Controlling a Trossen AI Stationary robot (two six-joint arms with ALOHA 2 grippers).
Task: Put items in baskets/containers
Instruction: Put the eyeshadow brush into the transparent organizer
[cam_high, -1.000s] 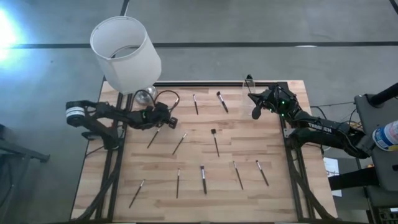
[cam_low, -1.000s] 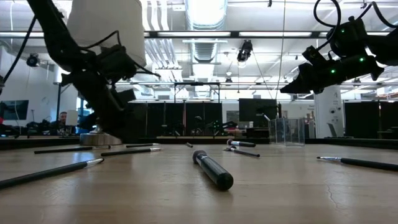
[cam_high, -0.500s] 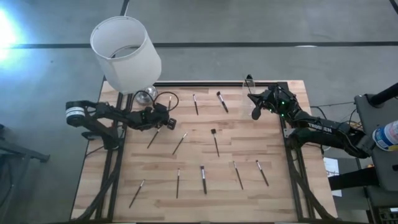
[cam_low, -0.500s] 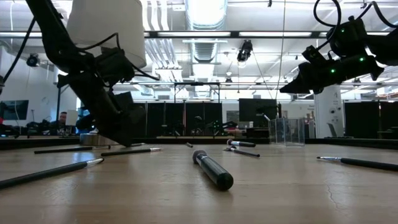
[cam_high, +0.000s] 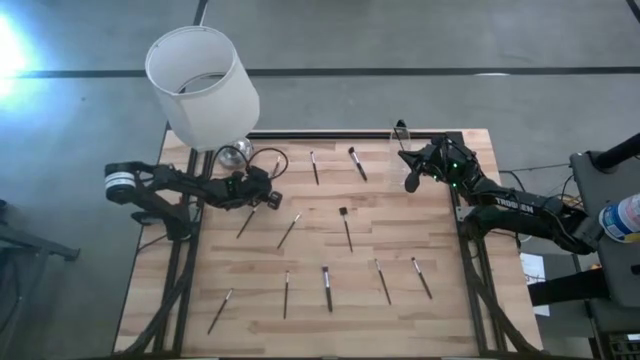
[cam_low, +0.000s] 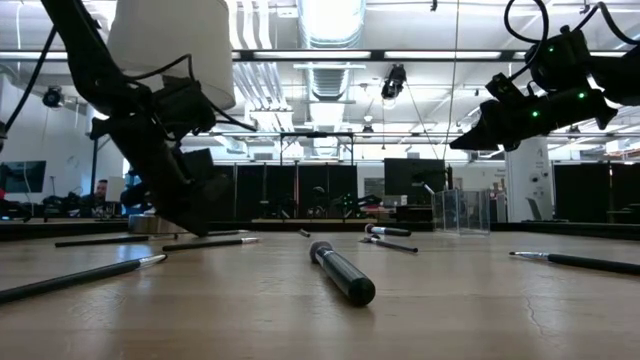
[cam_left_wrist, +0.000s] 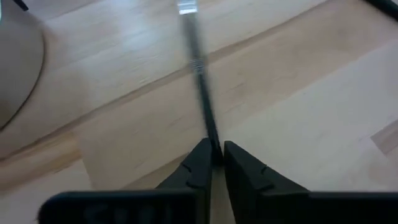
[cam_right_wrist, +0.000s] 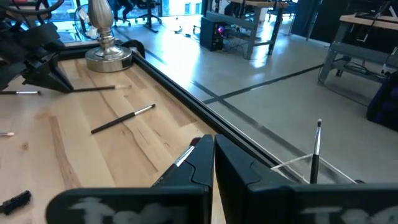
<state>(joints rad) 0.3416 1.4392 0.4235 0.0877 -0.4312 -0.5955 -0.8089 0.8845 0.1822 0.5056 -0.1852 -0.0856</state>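
Step in hand: picking up a brush. The left gripper (cam_high: 268, 197), at centre left of the high view, is down on the desk (cam_high: 440, 320) with its fingers nearly together around the end of a thin brush (cam_left_wrist: 198, 68).
Grip: the left wrist view shows the handle running between the two fingertips; I judge it pinched, or about to be.
Right gripper (cam_high: 405, 160): raised in the upper right of the high view, fingers together, with a light sliver, perhaps a brush, between the tips; I cannot tell for sure.
Clear cup (cam_high: 401, 133): upright at the desk's far edge, just beside the right gripper; one brush (cam_right_wrist: 316, 149) stands in it.
Loose brushes: the rest lie scattered over the desk, several along the lower part of the high view.
Next move: lift straight up, confirm the brush comes away, then carry it across the desk to the cup.
Edges: the lamp base (cam_high: 233, 155) and white lampshade (cam_high: 200, 85) stand near the left gripper, towards the upper left.
Open room: the centre of the desk holds only flat brushes, so the raised path looks free; the right arm crowds the cup.
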